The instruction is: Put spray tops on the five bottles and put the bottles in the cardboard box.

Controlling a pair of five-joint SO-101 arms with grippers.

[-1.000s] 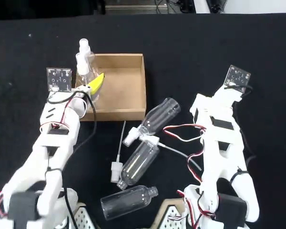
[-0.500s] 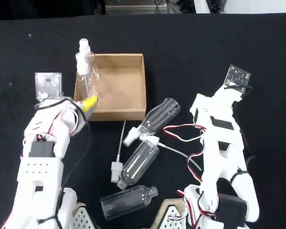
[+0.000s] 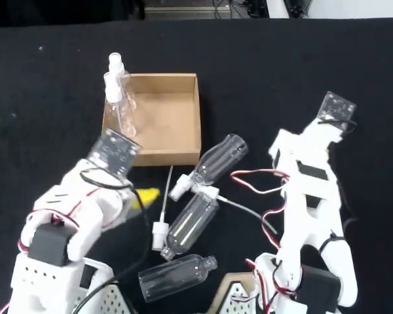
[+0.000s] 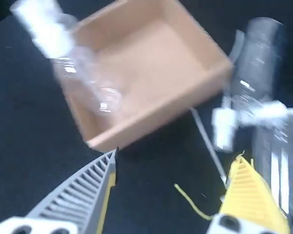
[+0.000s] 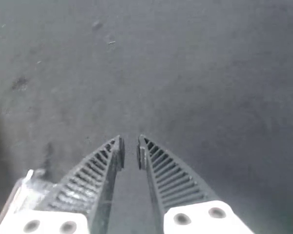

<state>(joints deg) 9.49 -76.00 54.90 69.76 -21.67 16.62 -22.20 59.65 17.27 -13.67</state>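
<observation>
On the black table (image 3: 301,59), the left claw (image 4: 176,157), spread empty, had swung from the cardboard box (image 3: 183,154) toward loose bottles (image 3: 190,226); right claw (image 5: 129,146) nearly together.

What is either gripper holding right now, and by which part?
Nothing: the left gripper is open and empty, and the right gripper is empty too.

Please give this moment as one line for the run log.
left gripper: open, empty, near cardboard box | right gripper: shut, empty | in box: two topped bottles, upright | on table: three bottles lying
</observation>
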